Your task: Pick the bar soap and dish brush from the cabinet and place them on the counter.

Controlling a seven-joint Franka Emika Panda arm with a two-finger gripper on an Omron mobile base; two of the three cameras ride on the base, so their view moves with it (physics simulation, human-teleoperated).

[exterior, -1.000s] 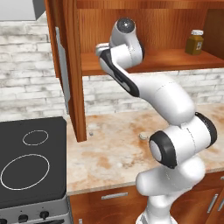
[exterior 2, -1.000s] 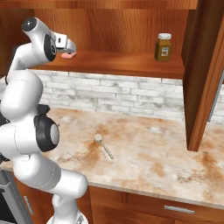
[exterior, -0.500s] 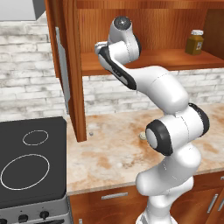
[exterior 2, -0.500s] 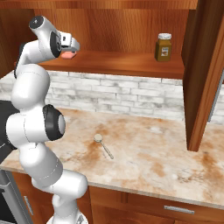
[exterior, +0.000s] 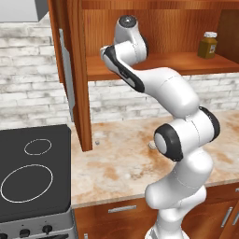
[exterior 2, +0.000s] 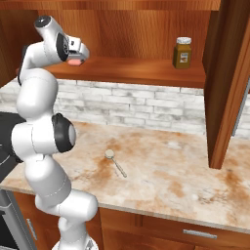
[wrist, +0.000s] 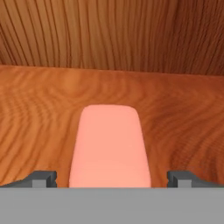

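Observation:
The pink bar soap (wrist: pixel 109 144) lies flat on the wooden shelf of the cabinet (exterior 2: pixel 136 71). My gripper (wrist: pixel 112 177) is open, one dark fingertip (wrist: pixel 43 178) on each side of the soap's near end, not gripping it. From the right base view, the hand (exterior 2: pixel 73 49) sits just above the soap (exterior 2: pixel 74 62) at the shelf's left end. A small round-headed tool with a thin handle, seemingly the dish brush (exterior 2: pixel 115 161), lies on the counter (exterior 2: pixel 166 166).
An amber jar with a white lid (exterior 2: pixel 182 52) stands at the shelf's right end. An open cabinet door (exterior 2: pixel 229 83) hangs at the right, another (exterior: pixel 70 70) at the left. The black stovetop (exterior: pixel 32 172) lies left of the counter.
The arm has straightened upward and the hand has pushed a little deeper into the cabinet toward the soap. The jaws have stayed open.

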